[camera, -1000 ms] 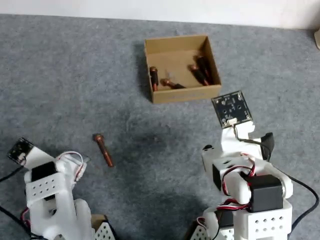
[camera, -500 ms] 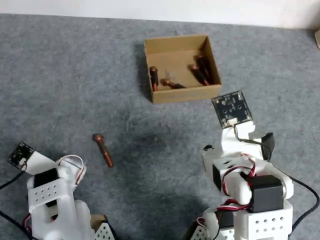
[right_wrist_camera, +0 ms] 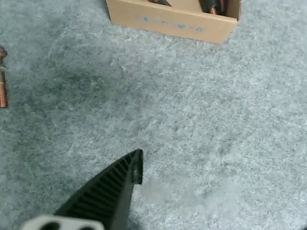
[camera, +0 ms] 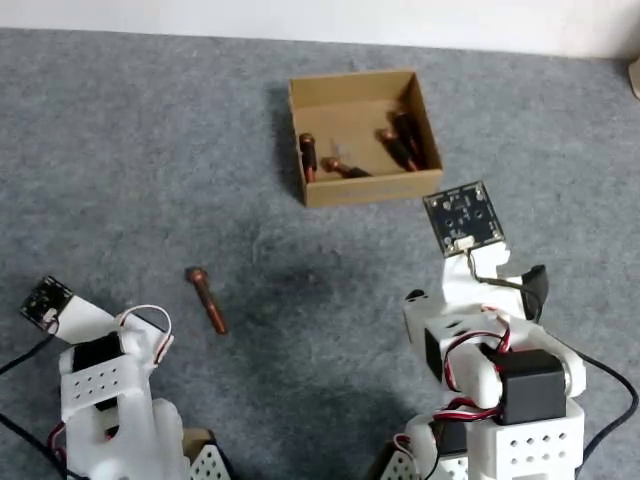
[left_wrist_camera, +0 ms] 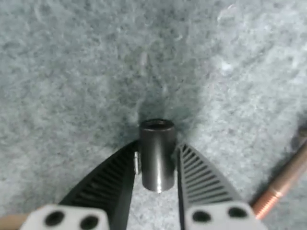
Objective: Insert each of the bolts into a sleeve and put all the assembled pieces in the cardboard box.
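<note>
Gripping sleeve (left_wrist_camera: 157,160), left gripper (left_wrist_camera: 157,147); bolt (left_wrist_camera: 284,184) cropped.

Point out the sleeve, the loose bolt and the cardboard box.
sleeve (left_wrist_camera: 157,155), left wrist view, on its side wall.
loose bolt (camera: 209,302), high view, at mid-shaft.
cardboard box (camera: 370,188), high view, on its near outer wall.

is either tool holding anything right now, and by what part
The left tool holds a dark sleeve, with one finger on each side of its round wall, toward the end nearer the wrist. The right tool holds nothing.
</note>
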You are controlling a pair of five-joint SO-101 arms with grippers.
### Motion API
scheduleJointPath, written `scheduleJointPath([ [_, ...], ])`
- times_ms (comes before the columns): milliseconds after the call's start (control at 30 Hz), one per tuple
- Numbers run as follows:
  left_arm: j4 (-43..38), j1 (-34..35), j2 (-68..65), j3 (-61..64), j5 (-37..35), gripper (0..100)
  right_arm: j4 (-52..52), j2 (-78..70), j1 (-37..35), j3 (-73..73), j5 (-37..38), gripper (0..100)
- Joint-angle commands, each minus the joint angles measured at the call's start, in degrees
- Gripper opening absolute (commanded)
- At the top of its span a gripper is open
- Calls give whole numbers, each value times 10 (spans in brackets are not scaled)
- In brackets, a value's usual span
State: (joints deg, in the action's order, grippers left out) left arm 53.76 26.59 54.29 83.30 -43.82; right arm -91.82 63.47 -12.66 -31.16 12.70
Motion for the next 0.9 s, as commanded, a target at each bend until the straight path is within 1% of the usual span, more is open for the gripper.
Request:
scheduleJointPath([
  [0, -11, -11, 3, -42, 4, 6, 11, 4, 6, 3, 7, 511],
  [67, -4, -9, 3, -65, 4, 6, 11, 4, 5, 5, 7, 511],
  [200, 18, 19, 3, -138, 4, 6, 15, -2, 1, -2, 8, 511],
  [300, 18, 44, 2, -175, 4, 6, 29, -13, -33, -34, 28, 511],
  [433, 49, 87, -1, -191, 4, 6, 55, -60, -102, -53, 25, 511],
  [533, 61, 112, 2, -193, 4, 6, 102, -121, -164, -48, 5, 511],
  [667, 69, 195, 1, -232, 4, 6, 182, -240, -258, -42, -17, 511],
  [767, 83, 251, 3, -262, 4, 6, 243, -331, -327, -22, -61, 511],
  [867, 88, 285, 3, -283, 4, 6, 285, -409, -387, 28, -112, 511],
])
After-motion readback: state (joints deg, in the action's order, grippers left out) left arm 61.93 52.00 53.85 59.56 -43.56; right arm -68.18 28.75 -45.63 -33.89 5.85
